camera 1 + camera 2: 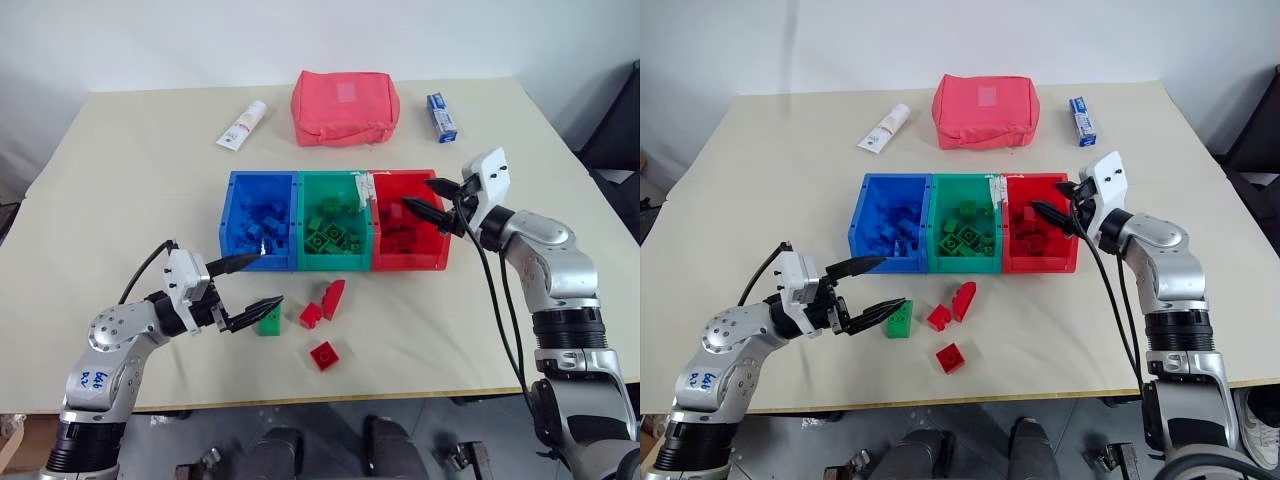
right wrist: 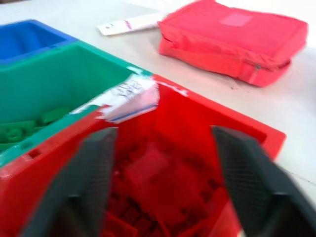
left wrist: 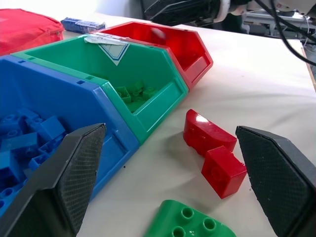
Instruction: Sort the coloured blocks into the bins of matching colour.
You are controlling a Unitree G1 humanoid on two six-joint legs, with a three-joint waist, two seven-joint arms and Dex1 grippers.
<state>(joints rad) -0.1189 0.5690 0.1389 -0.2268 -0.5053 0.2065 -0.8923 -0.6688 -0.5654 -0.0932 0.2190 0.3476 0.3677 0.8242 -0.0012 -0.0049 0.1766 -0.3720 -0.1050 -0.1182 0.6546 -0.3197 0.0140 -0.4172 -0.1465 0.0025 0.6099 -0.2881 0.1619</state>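
Right gripper [image 1: 432, 203] spread empty over red bin [image 1: 442, 262]; left gripper [image 1: 243, 285] spread beside green brick [image 1: 269, 321], partly cropped in wrist view. Bin sticker [image 2: 129, 95] writing unreadable.

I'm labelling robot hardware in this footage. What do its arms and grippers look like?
Both arms are silver-grey metal with rounded joints and black segments. The left arm has blue handwriting on its upper part. Each wrist carries a white block. The left gripper and right gripper each have two black pointed fingers with textured pads. Black cables loop along both arms.
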